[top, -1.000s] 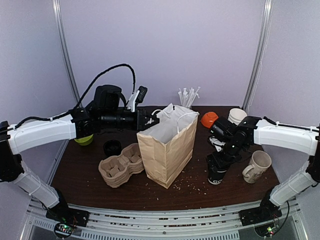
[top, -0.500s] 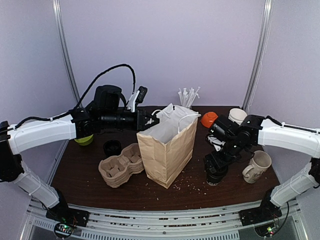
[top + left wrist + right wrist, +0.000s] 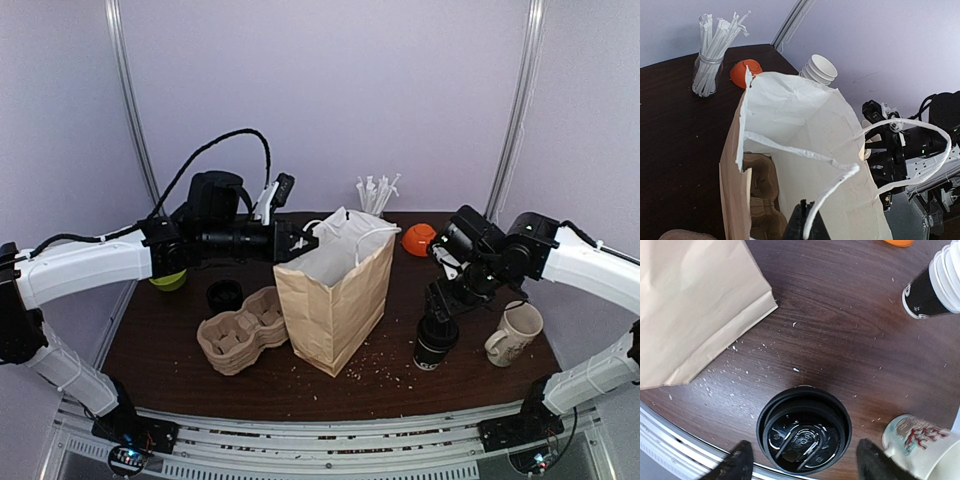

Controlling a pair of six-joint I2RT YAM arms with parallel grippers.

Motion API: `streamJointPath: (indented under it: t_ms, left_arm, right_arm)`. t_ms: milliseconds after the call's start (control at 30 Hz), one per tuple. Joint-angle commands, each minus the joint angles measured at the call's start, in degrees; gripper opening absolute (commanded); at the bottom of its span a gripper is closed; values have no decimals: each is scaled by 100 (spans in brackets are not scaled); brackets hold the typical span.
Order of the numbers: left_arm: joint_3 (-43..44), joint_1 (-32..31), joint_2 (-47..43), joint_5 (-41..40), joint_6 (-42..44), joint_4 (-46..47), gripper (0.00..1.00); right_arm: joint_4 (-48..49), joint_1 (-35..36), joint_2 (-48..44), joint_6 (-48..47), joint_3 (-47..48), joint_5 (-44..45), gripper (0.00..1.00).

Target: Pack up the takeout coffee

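Broadly, the dark wooden table (image 3: 160,330) fills the lower half of the overhead view, its front edge meeting a metal rail. At its centre stands the brown paper bag (image 3: 330,300), upright with its mouth open and no print showing on its sides. The left gripper (image 3: 293,243) sits at the bag's upper left rim, its fingers pressed together on the white cord handle. Left of the bag, touching its base, lies a pulp cup carrier (image 3: 240,335).

Bare wood lies open between the bag's lower right corner and the takeout coffee (image 3: 436,345), which stands upright at the lower right of the overhead view, near the front edge. Large white print near its base starts with a "G", but what follows is too blurred to read, and the raised marks on its black lid cannot be made out either. The right gripper (image 3: 438,320) hangs directly over the lid. In the right wrist view its fingers (image 3: 742,462) are spread to either side of the cup, each a narrow gap off the lid's rim.

Just right of the coffee stands a cream mug (image 3: 515,333) with a red branching drawing and no readable words. Pale crumbs (image 3: 735,347) dot the wood by the bag's corner.
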Motion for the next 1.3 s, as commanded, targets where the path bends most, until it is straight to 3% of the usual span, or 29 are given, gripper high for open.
streamJointPath:
  t_ms: [0, 67, 533, 933, 1100, 1233, 1267]
  left_arm:
    - [-108, 23, -140, -30, 27, 167, 0]
    - [-108, 24, -129, -17, 21, 166, 0]
    - [-139, 28, -93, -16, 20, 202, 0]
    - [-163, 28, -67, 15, -5, 237, 0]
    - [-128, 28, -75, 11, 0, 236, 0]
    - [-118, 28, -92, -6, -3, 236, 0]
    - [-117, 28, -93, -9, -4, 238, 0]
  right_arm:
    - [-129, -27, -54, 89, 7, 23, 58]
    - [-123, -26, -42, 68, -73, -43, 52]
    - [242, -70, 161, -28, -756, -229, 39]
    - [514, -84, 165, 19, -1512, -467, 35]
    - [302, -85, 18, 46, -958, -305, 44]
    - [92, -85, -44, 38, -400, -191, 60]
    - [69, -86, -61, 26, -256, -174, 68]
